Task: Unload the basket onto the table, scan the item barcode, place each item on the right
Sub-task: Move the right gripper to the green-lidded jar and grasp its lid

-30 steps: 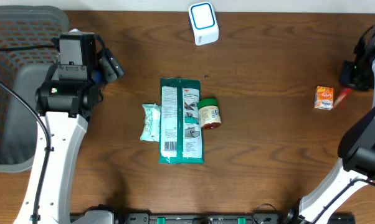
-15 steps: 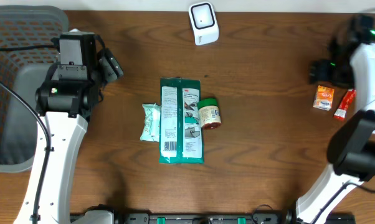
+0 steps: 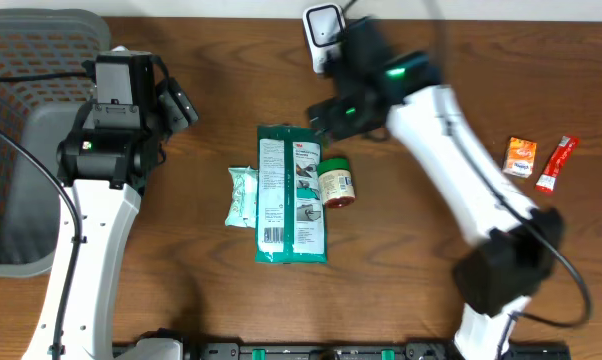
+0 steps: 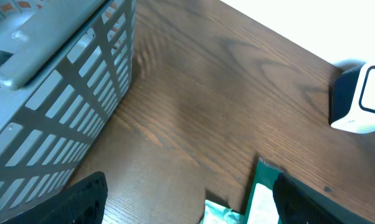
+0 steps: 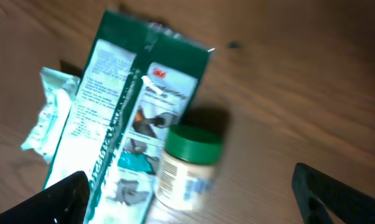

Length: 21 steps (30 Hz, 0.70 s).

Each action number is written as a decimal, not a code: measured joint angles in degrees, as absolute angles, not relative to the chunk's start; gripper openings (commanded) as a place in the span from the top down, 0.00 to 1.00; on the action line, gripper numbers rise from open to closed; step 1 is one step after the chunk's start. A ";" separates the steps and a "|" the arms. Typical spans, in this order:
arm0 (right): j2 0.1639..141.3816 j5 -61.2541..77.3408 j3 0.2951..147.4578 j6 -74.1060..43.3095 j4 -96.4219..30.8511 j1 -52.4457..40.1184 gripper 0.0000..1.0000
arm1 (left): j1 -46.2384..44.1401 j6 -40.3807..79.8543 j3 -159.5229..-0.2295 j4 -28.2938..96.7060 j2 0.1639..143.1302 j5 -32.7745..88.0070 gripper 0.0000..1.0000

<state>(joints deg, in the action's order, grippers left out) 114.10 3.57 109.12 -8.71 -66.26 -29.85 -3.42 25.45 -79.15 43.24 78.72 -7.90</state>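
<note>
A long green package (image 3: 290, 195) lies mid-table with its barcode label up. A small jar with a green lid (image 3: 335, 184) lies on its side against the package's right edge, and a pale green packet (image 3: 242, 196) sits at its left. The white scanner (image 3: 326, 35) stands at the far edge. My right gripper (image 3: 326, 112) hovers just behind the jar, open and empty. In the right wrist view the jar (image 5: 187, 165) and the package (image 5: 131, 124) lie between the spread fingers of the right gripper (image 5: 197, 205). My left gripper (image 3: 181, 105) is open and holds nothing.
A grey basket (image 3: 21, 60) fills the left side, and its wall (image 4: 50, 93) is close in the left wrist view. An orange box (image 3: 521, 157) and a red sachet (image 3: 556, 165) lie at the right. The scanner (image 4: 360, 99) also shows in the left wrist view.
The right arm swung from the far right edge to the table's middle, over the jar. Its gripper opened and left the red sachet beside the orange box. The left arm stayed still.
</note>
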 measured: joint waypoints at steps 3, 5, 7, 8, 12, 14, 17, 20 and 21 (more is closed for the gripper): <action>118.54 2.52 109.08 -10.39 -66.37 -31.07 0.04 | -3.42 25.45 -79.15 43.24 78.70 -7.90 0.15; 120.92 2.24 109.01 -11.14 -66.65 -30.96 0.07 | -3.42 25.45 -79.15 43.24 78.72 -7.90 0.15; 122.76 2.13 109.01 -11.79 -66.74 -30.65 0.09 | -3.42 25.45 -79.15 43.24 78.70 -7.90 0.15; 123.61 2.13 109.01 -12.01 -66.83 -30.63 0.09 | -3.42 25.45 -79.15 43.24 78.70 -7.90 0.15; 126.43 2.13 109.01 -12.45 -68.14 -30.57 0.11 | -3.42 25.45 -79.15 43.24 78.72 -7.90 0.15; 127.68 2.15 109.01 -12.69 -69.01 -30.57 0.11 | -3.42 25.45 -79.15 43.24 78.70 -7.90 0.15; 129.54 2.13 108.99 -12.99 -69.84 -30.57 0.14 | -3.42 25.45 -79.15 43.24 78.72 -7.90 0.15; 130.91 2.13 108.99 -13.15 -69.82 -30.57 0.21 | -3.42 25.45 -79.15 43.24 78.72 -7.90 0.15; 131.24 2.13 108.99 -13.21 -69.82 -30.57 0.22 | -3.42 25.45 -79.15 43.24 78.70 -7.90 0.15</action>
